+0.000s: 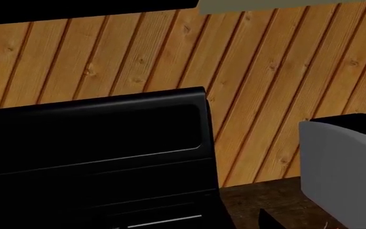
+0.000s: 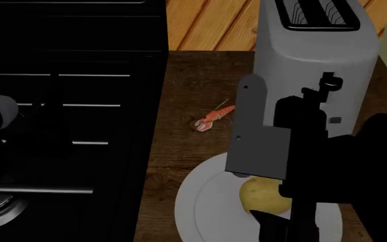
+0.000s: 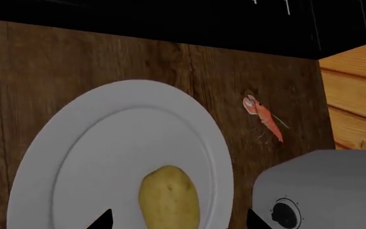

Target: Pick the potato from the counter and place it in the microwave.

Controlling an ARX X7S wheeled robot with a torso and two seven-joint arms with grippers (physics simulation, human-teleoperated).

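Note:
The yellowish-tan potato (image 3: 169,198) lies on a round white plate (image 3: 75,157) on the dark wood counter (image 3: 75,57). My right gripper (image 3: 179,222) is open just above it, with one dark fingertip (image 3: 103,220) on either side of the potato and neither touching it. In the head view the potato (image 2: 261,194) shows under my right arm (image 2: 294,131). My left gripper (image 1: 183,225) hovers over black stove parts, with one fingertip (image 1: 275,222) showing wide of centre and nothing held. I cannot make out the microwave among the black shapes.
A small pink-orange shrimp (image 2: 210,118) lies on the counter beyond the plate. A grey toaster (image 2: 314,55) stands at the back right, close to my right arm. The black stove (image 2: 66,126) fills the left. A wood-plank wall (image 1: 266,71) runs behind.

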